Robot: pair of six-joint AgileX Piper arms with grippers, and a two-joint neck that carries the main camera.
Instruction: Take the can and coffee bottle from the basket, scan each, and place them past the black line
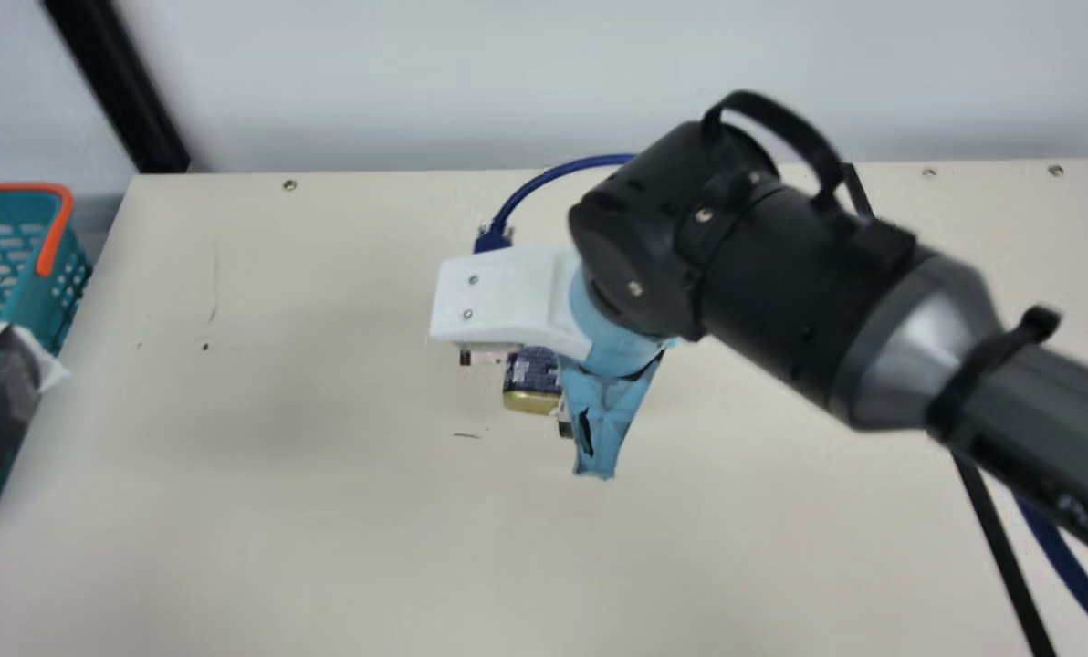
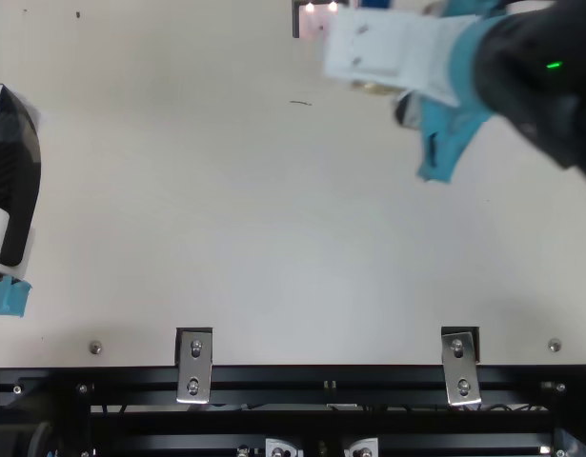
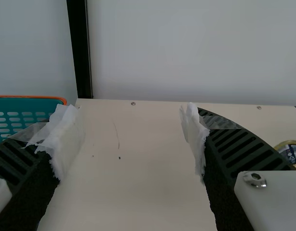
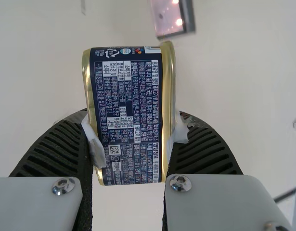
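main view: the cream bench (image 1: 325, 529) spreads out beneath the can. the black right arm (image 1: 781, 283) slants in from the right of the can, and in the top view a small green light glows on it. well to the left of the can sits the teal basket (image 1: 15, 188) with its orange rim. a black line (image 1: 1005, 557) runs along the bench to the right of the can, and a blue cable (image 1: 553, 173) curves down beyond it. the left pincer (image 2: 14, 171) is also well to the can's left, fingers wide apart, tips wrapped in ragged white. the right pincer (image 1: 498, 297) is clamped on the can (image 1: 533, 381), dark blue with gold rims, gripping both ends so it lies sideways. just left of the can is a small pink-lit panel (image 4: 167, 17).
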